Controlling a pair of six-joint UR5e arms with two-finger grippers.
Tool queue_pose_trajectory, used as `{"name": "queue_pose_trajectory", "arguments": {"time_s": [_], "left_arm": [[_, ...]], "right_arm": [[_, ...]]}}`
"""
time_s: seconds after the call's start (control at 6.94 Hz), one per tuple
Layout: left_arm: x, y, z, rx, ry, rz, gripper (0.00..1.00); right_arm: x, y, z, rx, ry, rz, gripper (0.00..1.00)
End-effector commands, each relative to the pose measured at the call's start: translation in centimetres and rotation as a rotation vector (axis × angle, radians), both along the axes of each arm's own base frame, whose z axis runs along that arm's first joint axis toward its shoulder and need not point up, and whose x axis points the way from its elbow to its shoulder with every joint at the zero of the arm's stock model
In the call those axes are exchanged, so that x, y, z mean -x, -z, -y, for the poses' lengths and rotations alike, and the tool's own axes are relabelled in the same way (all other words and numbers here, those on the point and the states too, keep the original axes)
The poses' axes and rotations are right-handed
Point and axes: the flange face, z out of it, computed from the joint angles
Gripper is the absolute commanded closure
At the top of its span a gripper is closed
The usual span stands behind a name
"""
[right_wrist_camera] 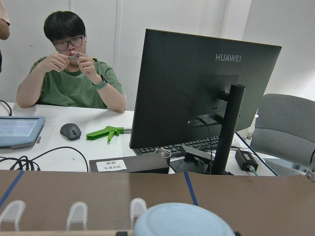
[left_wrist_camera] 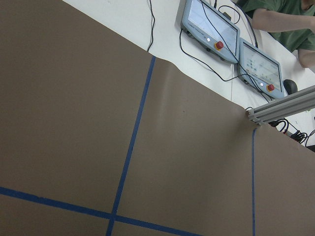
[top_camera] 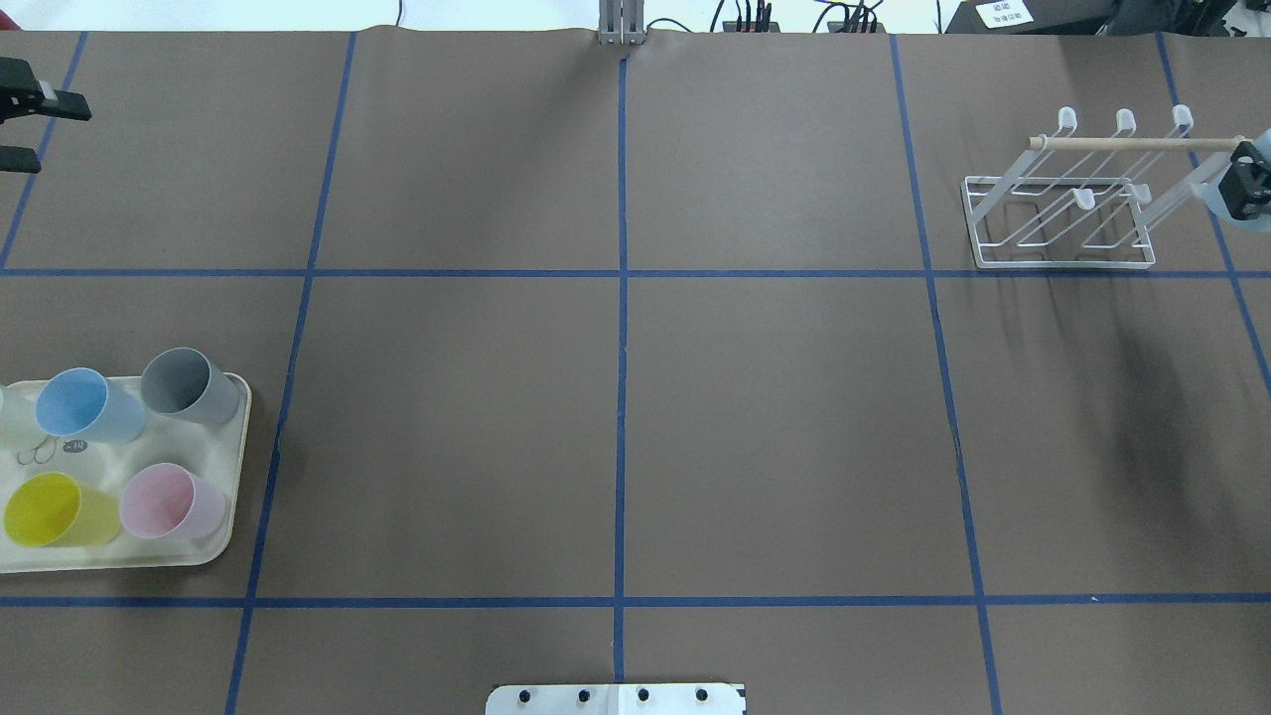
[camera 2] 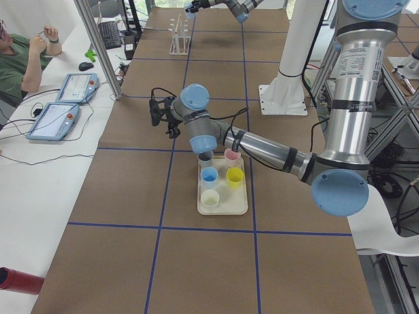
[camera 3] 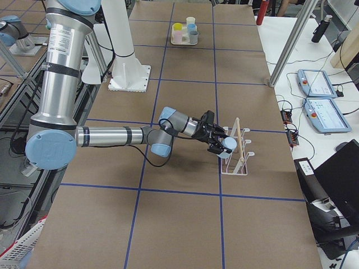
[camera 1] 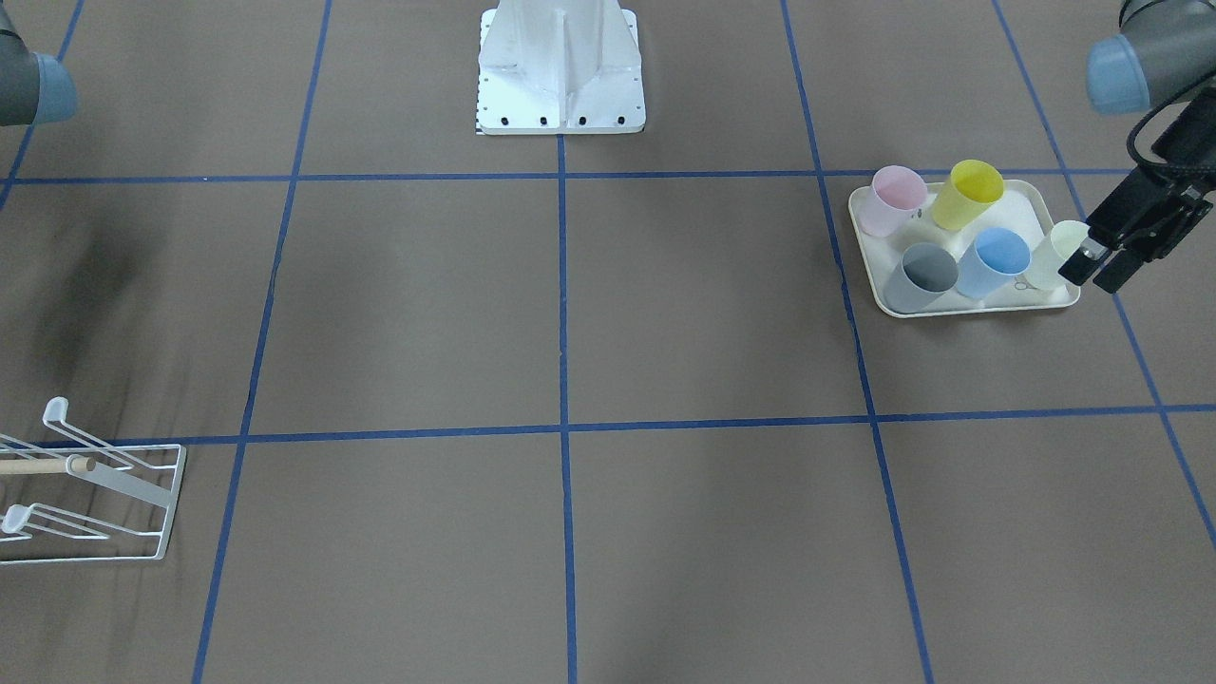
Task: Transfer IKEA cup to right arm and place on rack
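The right tool (camera 3: 223, 143) grips a pale blue cup (camera 3: 230, 144) by the rack (top_camera: 1067, 264) — left tool (camera 1: 1092, 275) spread apart.

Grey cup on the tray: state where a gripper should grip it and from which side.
Probably its rim, from above: the grey cup stands upright, mouth open, at a tray corner. Pinch the wall on its outer side, away from the blue cup beside it.

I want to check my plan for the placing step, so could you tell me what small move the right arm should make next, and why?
Probably ease the right pincer a little closer to the rack and line the pale blue cup up over a free prong tip. The pincer holds the cup beside the end of the wooden rod, and the prongs in view look bare.
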Motion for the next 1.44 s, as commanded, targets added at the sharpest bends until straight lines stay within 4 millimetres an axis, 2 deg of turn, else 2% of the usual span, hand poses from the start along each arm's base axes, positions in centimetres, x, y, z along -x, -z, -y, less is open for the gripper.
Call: {"name": "queue_pose_trajectory", "arguments": {"time_s": [0.0,0.72,1.01,1.15,1.3], "left_arm": [[0.0,-0.2,0.1,0.004,0.000,0.002,0.00],[-0.1,-0.5,0.2,0.009,0.000,0.002,0.00],[-0.1,-0.5,0.2,0.011,0.000,0.003,0.00],[-0.1,-0.5,0.2,0.011,0.000,0.003,0.00],[-0.1,-0.5,0.2,0.011,0.000,0.003,0.00]], "right_arm": [[1.4,0.2,2.2,-0.015,-0.020,-0.011,1.00],[1.6,-1.1,2.4,-0.001,-0.010,-0.048,0.98],[1.6,-1.3,2.4,0.002,-0.010,-0.050,0.84],[1.6,-2.1,2.5,0.015,-0.011,-0.057,0.63],[1.7,-2.5,2.4,0.019,-0.008,-0.062,0.52]]}}
